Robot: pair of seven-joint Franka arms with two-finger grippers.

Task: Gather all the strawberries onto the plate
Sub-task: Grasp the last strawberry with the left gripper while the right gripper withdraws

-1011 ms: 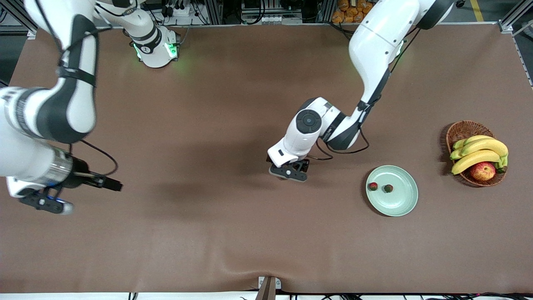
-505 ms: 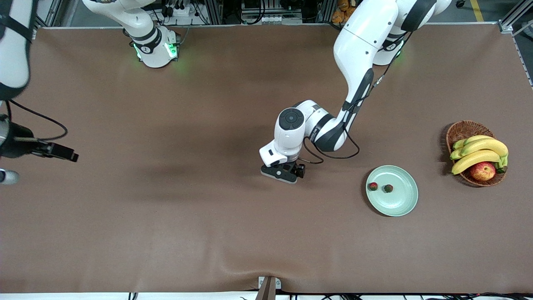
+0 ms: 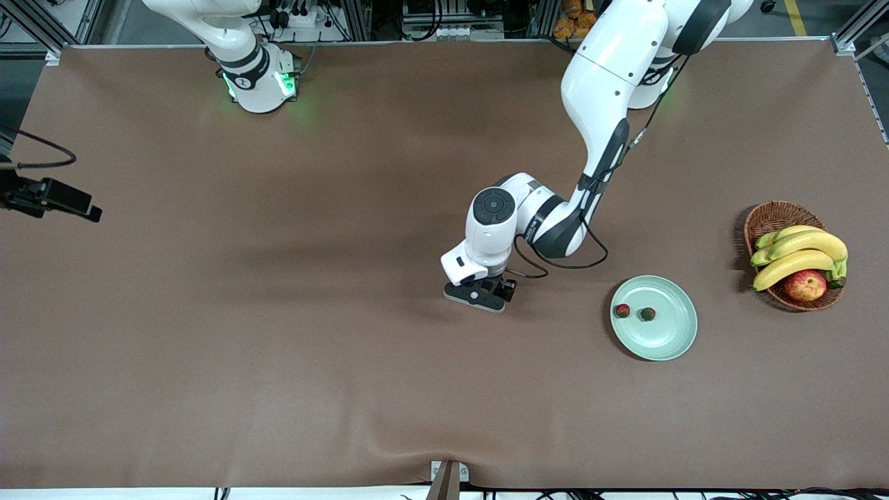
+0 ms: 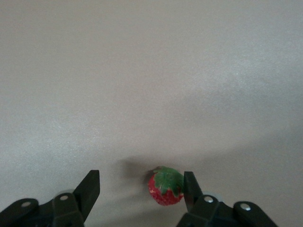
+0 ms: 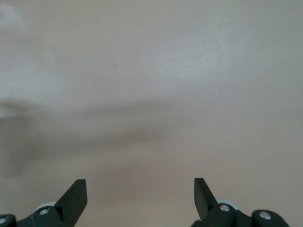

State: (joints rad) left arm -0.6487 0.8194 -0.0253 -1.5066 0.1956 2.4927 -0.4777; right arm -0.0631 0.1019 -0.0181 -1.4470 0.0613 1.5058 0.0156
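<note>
My left gripper point(image 4: 141, 173) is open, low over the middle of the brown table. One strawberry point(image 4: 165, 187), red with a green cap, lies on the cloth between its fingers, close against one finger. In the front view the left gripper point(image 3: 479, 294) hides this berry. Two more strawberries point(image 3: 622, 310) point(image 3: 647, 314) lie in the pale mint-green plate point(image 3: 672, 330), toward the left arm's end. My right gripper point(image 5: 140, 182) is open and empty over bare cloth. In the front view its black gripper shows at the edge.
A brown wicker basket point(image 3: 769, 216) stands beside the plate at the left arm's end of the table. It holds bananas point(image 3: 799, 251) and a red-yellow apple point(image 3: 806, 285).
The right arm has swung up and away toward its own end, almost leaving the front view. The left gripper has shifted slightly and stays over the same spot.
</note>
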